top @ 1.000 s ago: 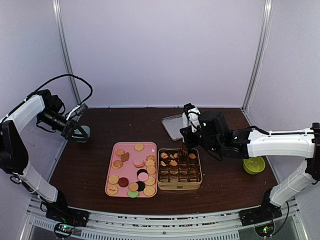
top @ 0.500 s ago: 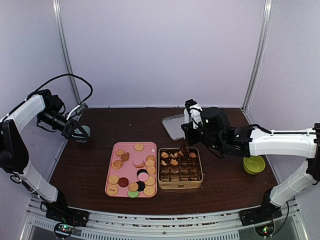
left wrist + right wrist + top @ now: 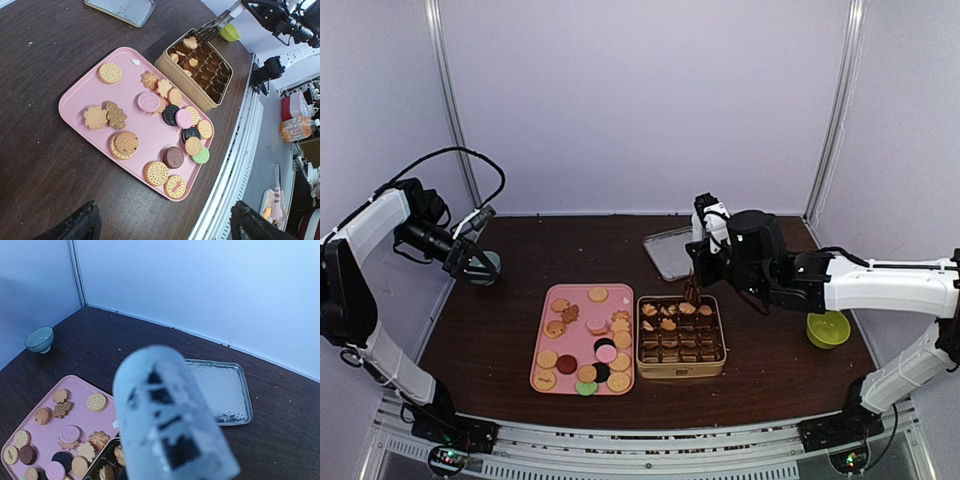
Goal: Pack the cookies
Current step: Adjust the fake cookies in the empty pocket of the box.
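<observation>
Ridged rnd cookies [image 3: 109, 73] (some flower-shaped) on smooth pink tray [image 3: 75, 102].

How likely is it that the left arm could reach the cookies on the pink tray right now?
Probably yes. The left gripper hangs open off to the side, with only bare table between it and the pink tray. The right gripper is over the gold tin, not above the cookies.

I see the cookies [image 3: 598, 294] lying on the tray [image 3: 575, 342] at the middle of the counter [image 3: 500, 330], a few in the back compartments of the tin [image 3: 680, 372]. The tin sits just right of the tray, the lid [image 3: 665, 255] behind it. The left bowl [image 3: 486, 266] stands far left, the right bowl [image 3: 828, 330] right of the tin.
</observation>
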